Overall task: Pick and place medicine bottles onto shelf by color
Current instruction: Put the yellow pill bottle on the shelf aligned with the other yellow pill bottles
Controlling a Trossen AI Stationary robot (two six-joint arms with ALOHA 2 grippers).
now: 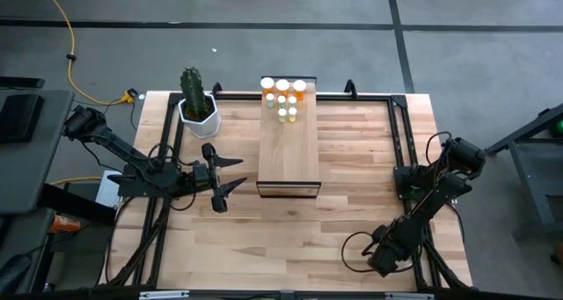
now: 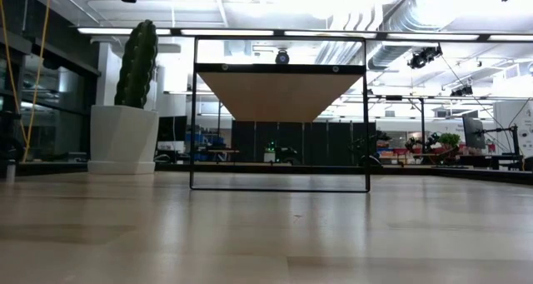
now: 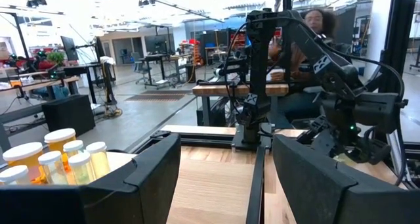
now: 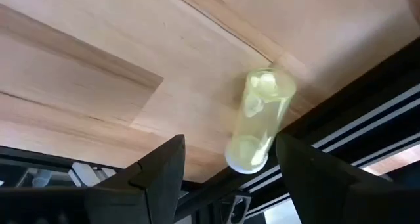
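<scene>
My right gripper (image 4: 226, 168) hangs open over a pale green bottle (image 4: 258, 119) lying on its side well off the shelf (image 1: 288, 155); likely light, slick and prone to roll, so I'd pinch mid-body.

I can't read any words, labels, brand names, numbers or signs in any of my views. The medicine bottles (image 1: 283, 98) up at 12 o'clock on the shelf (image 1: 288, 142) show me only plain white caps from above, and from my left wrist their sides look bare too. The pale bottle (image 4: 258, 119) lying on its side in front of my right claw has no writing I can make out. The white pot (image 1: 199, 113) at about 11 o'clock is plain as well.
</scene>
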